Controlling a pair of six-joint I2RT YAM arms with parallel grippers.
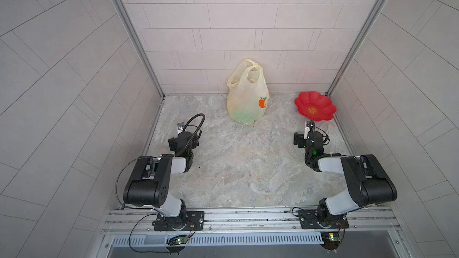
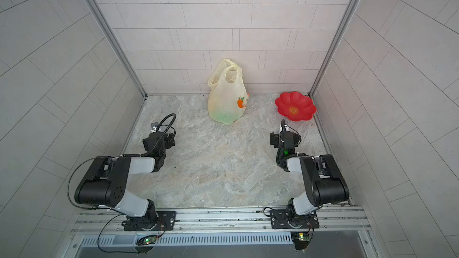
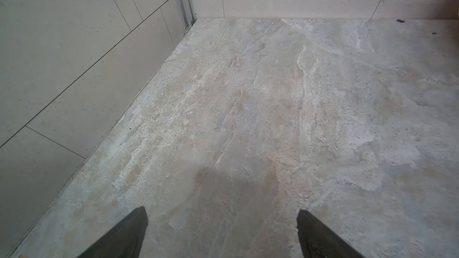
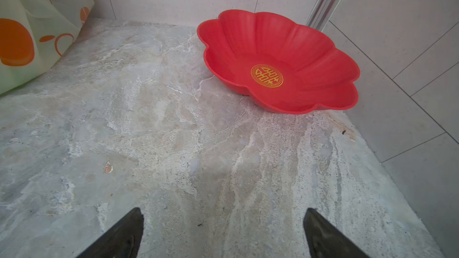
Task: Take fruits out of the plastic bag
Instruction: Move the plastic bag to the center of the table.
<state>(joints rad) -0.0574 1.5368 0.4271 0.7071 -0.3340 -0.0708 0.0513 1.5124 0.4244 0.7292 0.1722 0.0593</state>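
Thin translucent plastic bag (image 1: 247, 95), glossy red plastic plate (image 4: 280, 53), matt stone-look tabletop (image 1: 243, 165), brushed metal corner posts (image 1: 129, 31).

One plastic bag (image 1: 244, 95), one red flower plate (image 1: 320, 100), two grippers (left gripper (image 3: 221, 210), right gripper (image 4: 222, 209)). No counting the fruits (image 1: 246, 116) inside, too blurry.

Soft, bright, even light fills every view. Only faint gray shadows lie on the bench (image 3: 211, 177). The wall (image 1: 49, 95) lines bend near the edges in both top views.
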